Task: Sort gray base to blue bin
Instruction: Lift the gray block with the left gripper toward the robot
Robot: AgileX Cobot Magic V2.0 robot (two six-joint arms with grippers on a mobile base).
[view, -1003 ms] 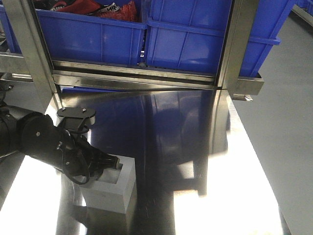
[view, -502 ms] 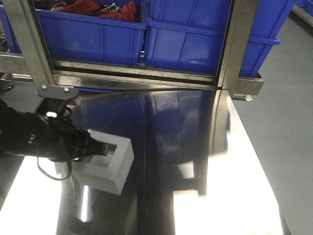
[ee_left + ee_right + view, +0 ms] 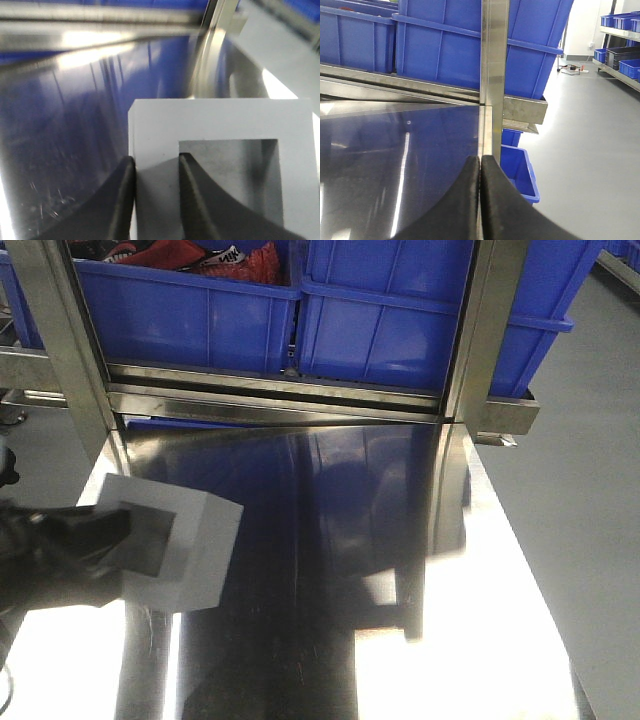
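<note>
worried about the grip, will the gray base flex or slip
Probably stiff: the gray base shows crisp edges where the left gripper pinches one wall. Matte faces likely resist slipping; the off-centre hold may let it tilt.

A polished steel table [image 3: 330, 540] fills the scene, mirror-bright, with white glare [image 3: 440, 670] pooled toward its near edge and blue reflections across its middle. Along its far edge runs a steel rail [image 3: 280, 395] carried by square steel uprights [image 3: 480, 330], the right one standing at the table's far right corner. Past the right edge lies a smooth gray floor [image 3: 590, 540], which in the right wrist view reaches a white wall [image 3: 580, 25] and open shelving [image 3: 625, 40] holding small blue and black boxes.
</note>
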